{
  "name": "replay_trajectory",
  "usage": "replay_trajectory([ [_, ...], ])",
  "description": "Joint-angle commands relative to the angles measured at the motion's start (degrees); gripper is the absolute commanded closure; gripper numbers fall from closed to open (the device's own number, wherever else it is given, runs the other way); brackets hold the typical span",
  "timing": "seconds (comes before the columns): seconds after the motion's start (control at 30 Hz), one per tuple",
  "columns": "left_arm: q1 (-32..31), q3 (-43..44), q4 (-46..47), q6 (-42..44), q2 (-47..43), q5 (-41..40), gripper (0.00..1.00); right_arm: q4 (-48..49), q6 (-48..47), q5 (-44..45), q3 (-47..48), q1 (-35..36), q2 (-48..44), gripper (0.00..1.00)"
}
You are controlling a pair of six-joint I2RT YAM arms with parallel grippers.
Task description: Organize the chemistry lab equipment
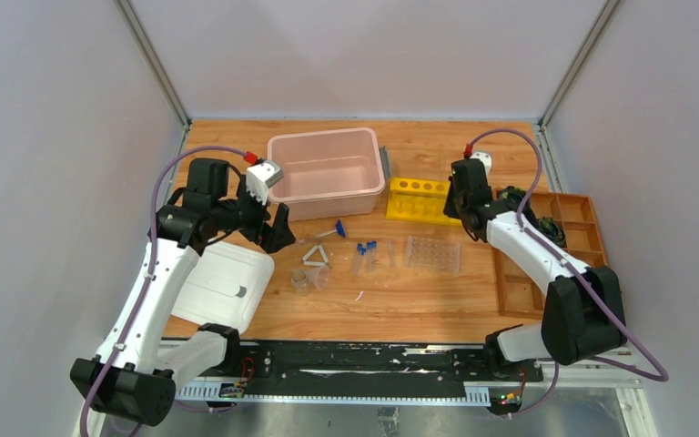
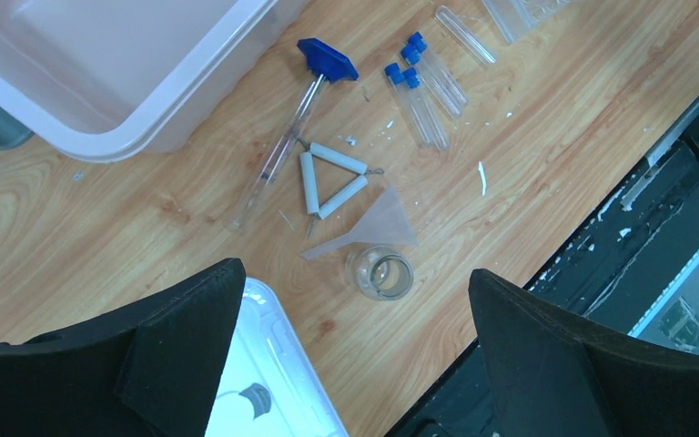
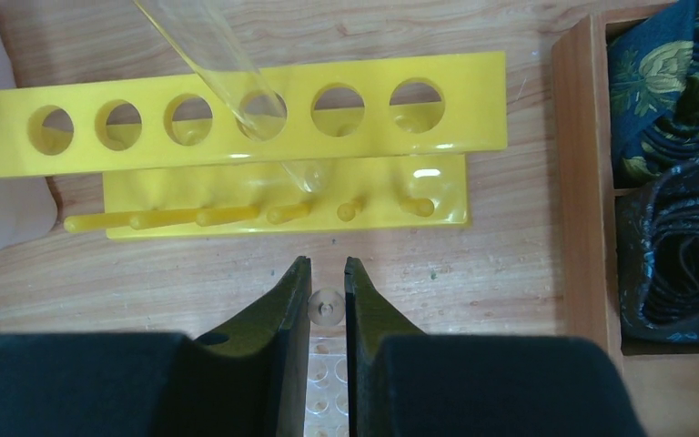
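My left gripper (image 2: 355, 271) (image 1: 271, 229) hangs open above the table. Below it sits a small clear cup (image 2: 380, 271) (image 1: 302, 280) beside a clear funnel (image 2: 373, 228). Further on lie the white triangle (image 2: 332, 177), the blue-tipped rod (image 2: 282, 146) and several blue-capped tubes (image 2: 423, 91) (image 1: 364, 258). My right gripper (image 3: 326, 264) (image 1: 462, 214) is shut on a clear tube (image 3: 326, 308) seen end-on. It is just in front of the yellow rack (image 3: 237, 118) (image 1: 416, 200). Another clear tube (image 3: 227, 82) leans in that rack's fourth hole. A clear well rack (image 1: 433, 254) lies mid-table.
A pink bin (image 1: 328, 171) stands at the back. A white lid (image 1: 223, 287) lies under my left gripper. At the right, a wooden compartment tray (image 1: 555, 255) holds dark coiled items (image 3: 673, 228). A black rail (image 1: 355, 364) runs along the near edge.
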Motion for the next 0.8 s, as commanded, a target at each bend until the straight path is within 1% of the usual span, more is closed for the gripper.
replay_trajectory([
  [0.0, -0.36, 1.55, 0.27, -0.02, -0.04, 1.51, 0.00, -0.93, -0.58, 3.45, 2.69, 0.25, -1.10, 1.00],
  [0.2, -0.36, 1.86, 0.24, 0.19, -0.92, 0.76, 0.00, -1.43, -2.75, 6.15, 8.66, -0.10, -0.77, 1.00],
  [0.3, -0.36, 1.75, 0.24, 0.21, -0.92, 0.75, 0.00, -1.40, -3.35, 6.26, 10.05, -0.35, 0.35, 1.00],
  [0.77, -0.36, 1.52, 0.24, 0.81, -0.82, 0.41, 0.00, 0.36, -3.55, 8.23, 7.75, -0.66, 3.65, 1.00],
])
